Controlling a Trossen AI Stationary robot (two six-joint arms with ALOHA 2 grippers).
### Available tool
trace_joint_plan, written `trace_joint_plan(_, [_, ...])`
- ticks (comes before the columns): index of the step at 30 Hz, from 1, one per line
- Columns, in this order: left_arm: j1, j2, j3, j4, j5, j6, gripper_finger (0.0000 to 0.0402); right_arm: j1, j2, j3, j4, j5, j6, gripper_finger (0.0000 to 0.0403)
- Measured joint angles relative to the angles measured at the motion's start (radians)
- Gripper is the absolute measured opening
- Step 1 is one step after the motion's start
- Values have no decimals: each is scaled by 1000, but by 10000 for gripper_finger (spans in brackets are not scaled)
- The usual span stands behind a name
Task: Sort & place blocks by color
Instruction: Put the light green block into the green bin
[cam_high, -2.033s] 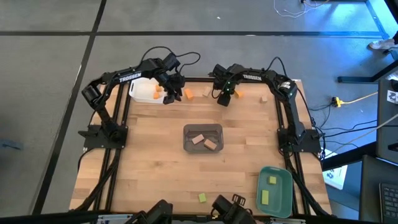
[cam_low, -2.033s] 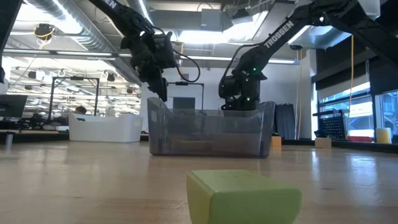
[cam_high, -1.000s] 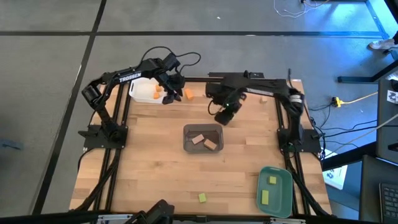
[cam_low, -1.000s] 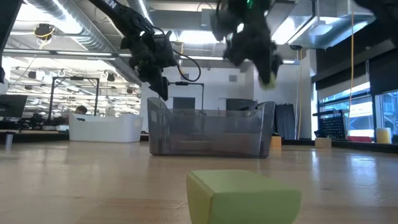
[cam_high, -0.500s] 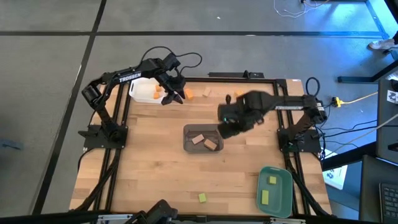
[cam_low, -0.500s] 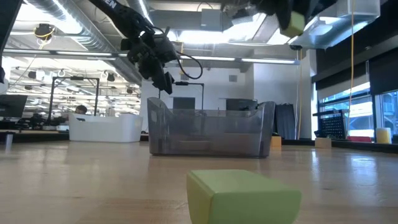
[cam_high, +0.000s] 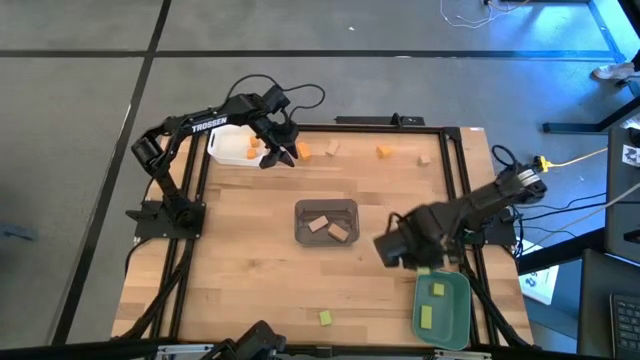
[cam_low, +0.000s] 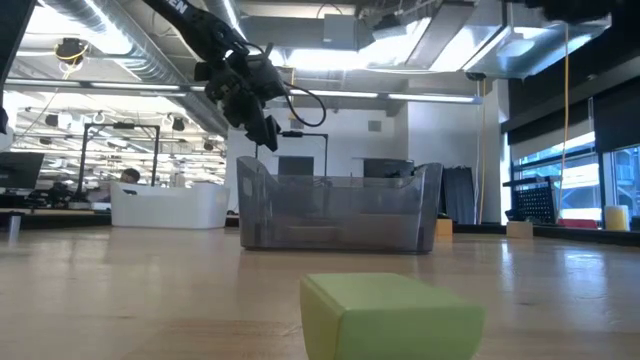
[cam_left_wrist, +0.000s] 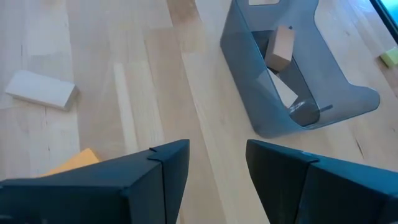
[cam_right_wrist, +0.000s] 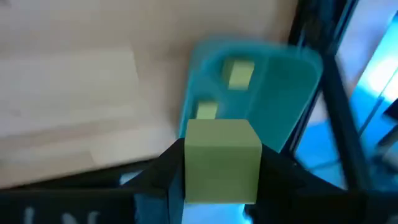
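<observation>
Right gripper (cam_right_wrist: 222, 163) over near-right table area, just beside far rim of teal tray (cam_high: 458, 315); fingers pinching yellow-green block (cam_right_wrist: 222, 158). Two more yellow-green blocks (cam_high: 437, 290) already in teal tray, one (cam_high: 325, 318) loose on table (cam_high: 240, 250) at near edge. Left gripper (cam_left_wrist: 216, 163) above far-left table near white tray (cam_high: 226, 150), fingers spread, empty. Orange blocks (cam_high: 303, 152) and tan blocks (cam_high: 332, 148) along far edge. Grey tray (cam_high: 326, 205) at centre holds tan blocks.
</observation>
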Motion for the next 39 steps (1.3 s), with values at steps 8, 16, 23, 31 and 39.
trace_joint_plan(8, [0,0,0,4,18,-3,151,182,-88,-269,457,-23,333,133])
trace_joint_plan(16, [0,0,0,23,17,-28,151,244,-91,-485,700,-47,336,133])
trace_joint_plan(23, [0,0,0,27,16,-57,151,250,-91,-603,798,-46,320,133])
trace_joint_plan(31, [0,0,0,27,13,-62,151,250,-91,-628,845,-57,302,178])
trace_joint_plan(39, [0,0,0,27,11,-62,151,250,-91,-625,873,-74,302,225])
